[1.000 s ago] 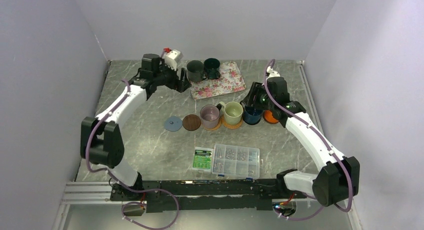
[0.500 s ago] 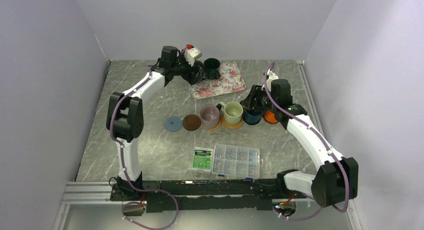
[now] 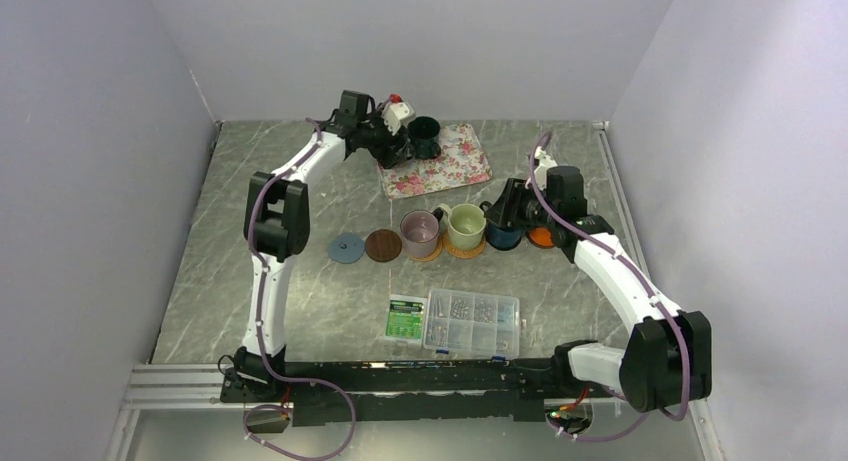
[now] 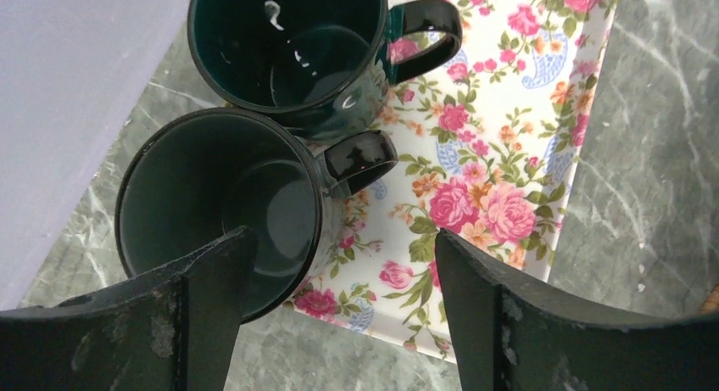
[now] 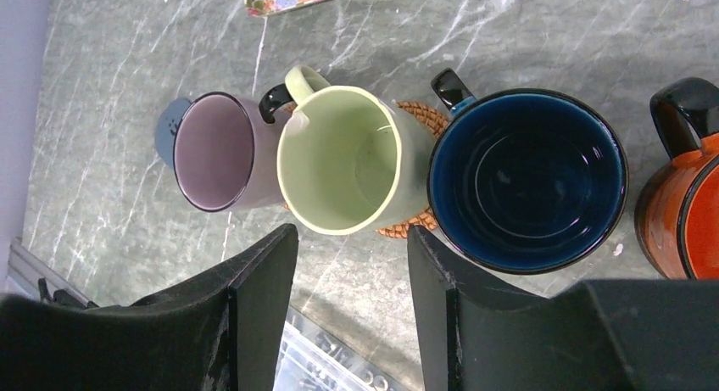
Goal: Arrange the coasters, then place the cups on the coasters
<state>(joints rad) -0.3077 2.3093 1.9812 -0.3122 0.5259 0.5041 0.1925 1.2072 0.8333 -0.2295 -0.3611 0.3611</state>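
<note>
The left fingers [image 4: 203, 323], spread, straddle the rim of the dark grey-green mug [image 4: 169, 179] on the floral tray [image 4: 526, 136]. Next: pinch that wall, lift, and carry it to the bare dark brown coaster [image 3: 383, 245]. The right fingers [image 5: 254, 306] hover spread and empty above the navy cup.

floral tray [image 4: 517, 111], navy cup [image 5: 526, 179], orange cup [image 5: 682, 230]

Left end effector [image 4: 339, 264] agape; right [image 5: 352, 247] ajar
</note>
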